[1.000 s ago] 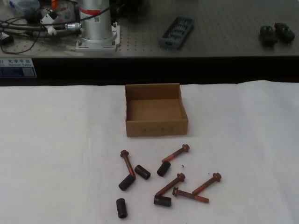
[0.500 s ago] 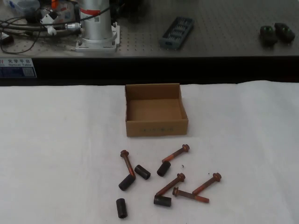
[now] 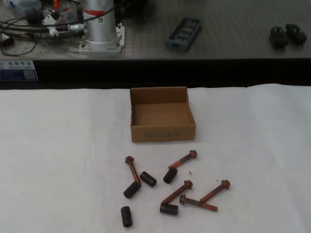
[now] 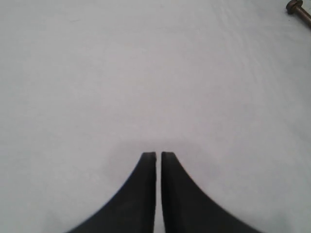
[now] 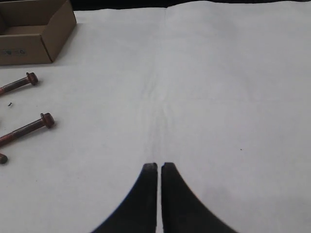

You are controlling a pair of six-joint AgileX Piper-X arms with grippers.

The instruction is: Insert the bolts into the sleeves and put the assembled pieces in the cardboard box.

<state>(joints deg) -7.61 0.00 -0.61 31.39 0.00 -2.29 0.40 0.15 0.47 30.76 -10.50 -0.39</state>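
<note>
Several rusty bolts [image 3: 183, 159] and black sleeves [image 3: 148, 179] lie scattered on the white cloth in front of the open cardboard box [image 3: 163, 132]. One bolt [image 3: 131, 168] lies beside a sleeve [image 3: 131, 190]; another sleeve [image 3: 126, 216] lies nearest the front. My left gripper [image 4: 158, 155] is shut with nothing in it over bare cloth, with a bolt head [image 4: 295, 8] at the far corner of its view. My right gripper [image 5: 159, 166] is shut and empty over cloth, with two bolts [image 5: 29, 127] and the box [image 5: 34, 31] off to one side.
Behind the cloth runs a perforated metal bench with a silver post [image 3: 98, 24], cables [image 3: 29, 24], a dark tool rack [image 3: 183, 33] and two dark knobs [image 3: 288, 34]. White cloth [image 3: 58, 160] spreads wide on both sides of the parts.
</note>
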